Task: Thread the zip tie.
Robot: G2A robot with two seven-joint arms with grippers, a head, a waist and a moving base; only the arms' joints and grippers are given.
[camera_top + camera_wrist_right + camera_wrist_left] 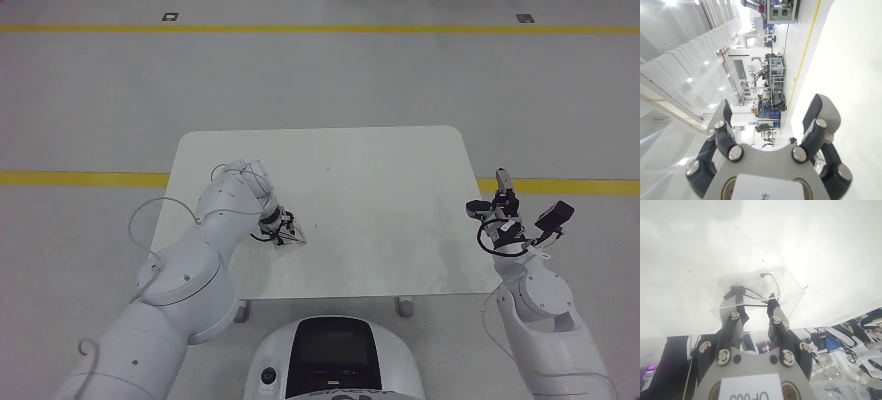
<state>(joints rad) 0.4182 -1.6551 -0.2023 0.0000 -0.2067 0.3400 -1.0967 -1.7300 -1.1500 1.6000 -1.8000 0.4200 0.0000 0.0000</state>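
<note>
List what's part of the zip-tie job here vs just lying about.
Job: zip ties in the clear box; left gripper, open, inside the box.
Lying about: right gripper, open, beside the table; small dark specks on the table.

Nothing I can read in full.
A white label (pixel 749 385) behind the left gripper (pixel 755 294) carries upside-down characters, cut off; a second label (pixel 766 187) behind the right gripper (pixel 771 100) bears a clipped mark.
</note>
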